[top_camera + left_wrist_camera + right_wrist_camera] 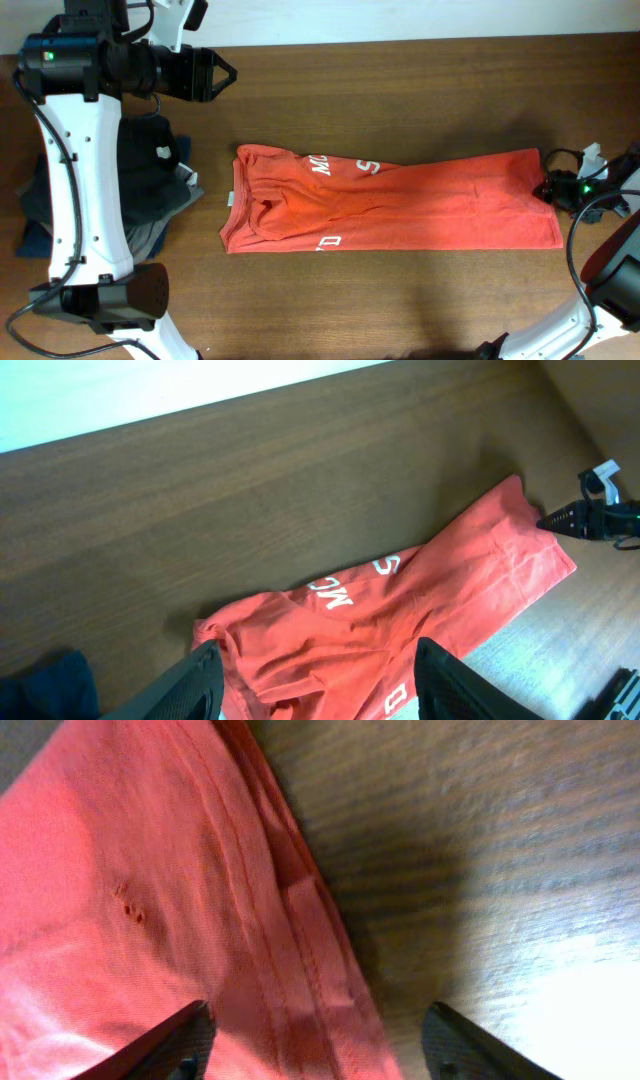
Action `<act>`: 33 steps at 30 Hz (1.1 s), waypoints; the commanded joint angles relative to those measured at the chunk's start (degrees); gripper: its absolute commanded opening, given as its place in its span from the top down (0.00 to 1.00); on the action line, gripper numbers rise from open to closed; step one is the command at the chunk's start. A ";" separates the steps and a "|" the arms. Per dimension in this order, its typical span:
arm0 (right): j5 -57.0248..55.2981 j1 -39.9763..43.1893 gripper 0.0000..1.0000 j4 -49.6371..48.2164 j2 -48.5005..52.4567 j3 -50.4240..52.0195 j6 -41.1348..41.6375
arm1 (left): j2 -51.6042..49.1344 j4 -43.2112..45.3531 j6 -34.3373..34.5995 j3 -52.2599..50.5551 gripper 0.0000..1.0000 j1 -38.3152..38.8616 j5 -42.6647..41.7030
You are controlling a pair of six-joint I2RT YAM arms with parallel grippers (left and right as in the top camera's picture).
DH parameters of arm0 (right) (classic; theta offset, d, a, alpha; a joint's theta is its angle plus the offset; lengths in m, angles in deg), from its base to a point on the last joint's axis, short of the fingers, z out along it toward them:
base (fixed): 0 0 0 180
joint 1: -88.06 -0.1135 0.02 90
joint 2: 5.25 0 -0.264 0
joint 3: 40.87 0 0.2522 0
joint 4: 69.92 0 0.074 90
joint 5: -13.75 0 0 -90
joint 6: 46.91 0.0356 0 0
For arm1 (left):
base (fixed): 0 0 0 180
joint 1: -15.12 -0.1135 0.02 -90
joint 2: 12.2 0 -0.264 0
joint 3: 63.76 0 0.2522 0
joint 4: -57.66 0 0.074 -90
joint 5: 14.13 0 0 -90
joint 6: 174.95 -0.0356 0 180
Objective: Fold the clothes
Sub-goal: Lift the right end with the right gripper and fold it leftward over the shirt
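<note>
t-shirt (400, 205) lies flat on the tabletop (400, 90), just right of the pile of dark garments (150, 180), near it but not touching. collar end is toward the pile, hem end away from it.

progress, my guess: partly done. both sides look turned in lengthwise, so it's a long narrow band w/ the white lettering half covered. some wrinkles near the collar. left to do, prob: fold the band across, hem toward collar, once or twice, then smooth it.

right pincer (548, 188) sits at the shirt end farthest from the pile. its fingers are apart w/ the hem edge btwn them in the wrist view, nothing clamped. left pincer (222, 73) is off the shirt, high up near the pile's back edge, fingers apart, holding nothing.

containers: none in view, no bin, basket or box. the pile just lies loose on the tabletop.
</note>
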 commanded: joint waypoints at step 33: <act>-7.56 0.17 0.96 32.61 -5.88 -40.44 8.28 | 7.15 3.26 -0.92 0.44 0.37 -2.86 0.26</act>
